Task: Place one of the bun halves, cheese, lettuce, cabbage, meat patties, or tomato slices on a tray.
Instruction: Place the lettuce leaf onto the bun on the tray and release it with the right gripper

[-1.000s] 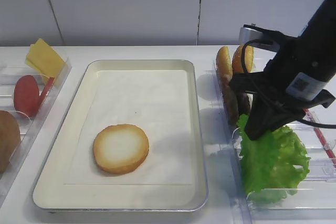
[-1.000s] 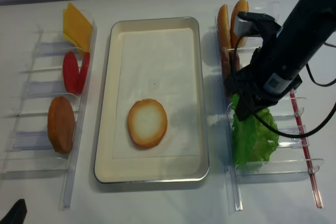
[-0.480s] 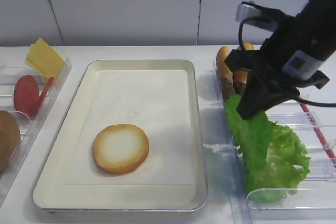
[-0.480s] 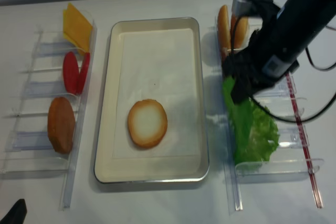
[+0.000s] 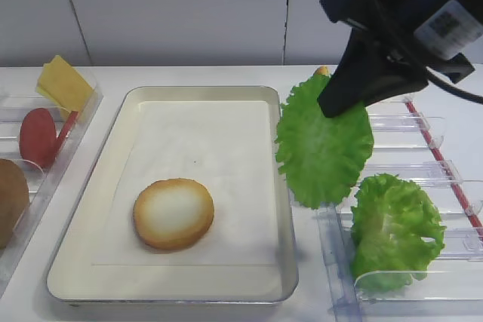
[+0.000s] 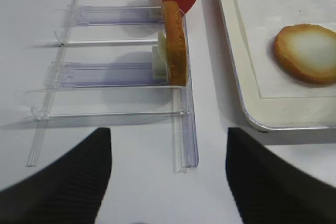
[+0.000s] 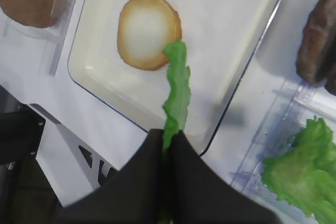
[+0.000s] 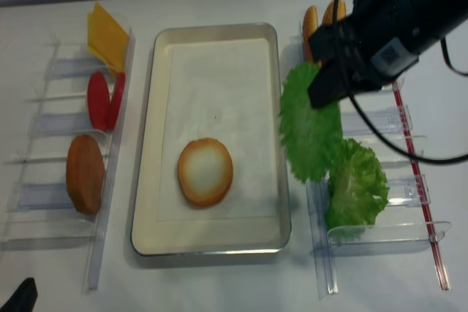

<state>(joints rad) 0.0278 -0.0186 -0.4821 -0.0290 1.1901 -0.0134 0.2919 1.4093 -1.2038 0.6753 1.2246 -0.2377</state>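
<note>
Toasted bun half (image 5: 173, 213) flat on the tray (image 5: 106, 157), left of centre. Further right, lettuce (image 5: 323, 139) hanging above the tray's right rim, top edge pinched in the closed right gripper (image 5: 341, 105). Edge-on from the right wrist, leaf tip over the bun; only there the patties (image 7: 316, 35), far right.

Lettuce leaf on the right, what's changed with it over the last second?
The right gripper, shut on the lettuce, has pulled it up out of the right bin and swung it left, so it now hangs by the tray edge. The green bunch, the bun half on the tray and the left-side items stayed put.
</note>
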